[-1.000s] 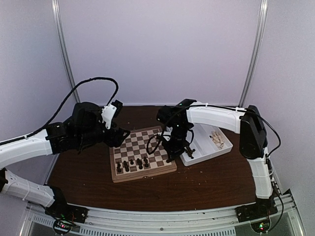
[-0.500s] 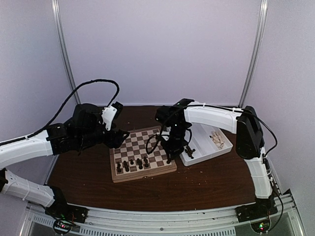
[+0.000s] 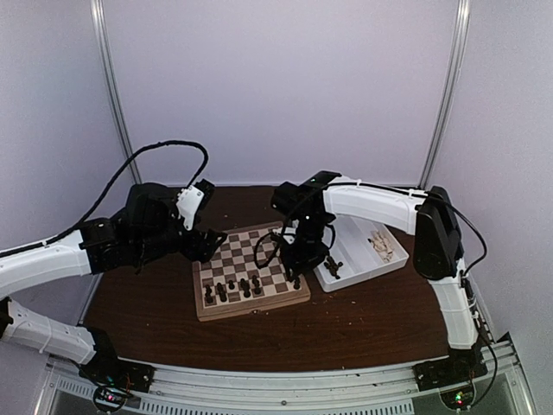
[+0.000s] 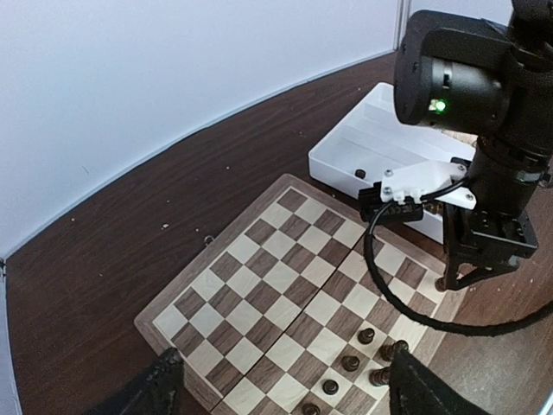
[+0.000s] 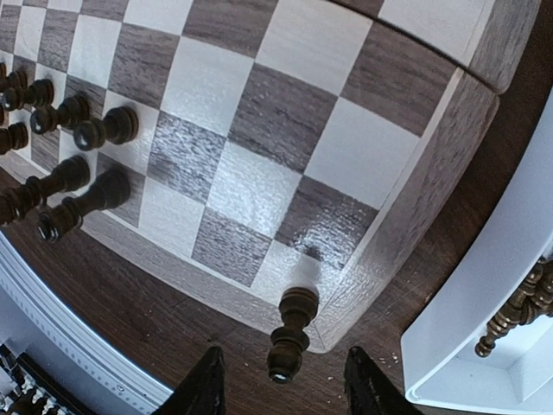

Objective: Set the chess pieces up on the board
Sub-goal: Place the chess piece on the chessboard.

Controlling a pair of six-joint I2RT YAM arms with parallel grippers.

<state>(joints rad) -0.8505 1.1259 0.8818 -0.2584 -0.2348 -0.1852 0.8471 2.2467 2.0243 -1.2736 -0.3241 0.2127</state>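
At the board's (image 3: 251,251) five-o'clock corner, a piece (image 5: 292,333) stands free on its likely home square, right claw (image 5: 285,385) parted around it. Left claw (image 4: 289,389) waits agape at ten o'clock.

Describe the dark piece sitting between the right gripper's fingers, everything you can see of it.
The piece is dark brown turned wood with a round base, a narrow stem and a small knob head. It stands upright on the corner square of the board, at the corner nearest the white tray. The right gripper hangs over it with its fingers apart and a gap on each side, so only the board touches it. Which piece it is I cannot tell.
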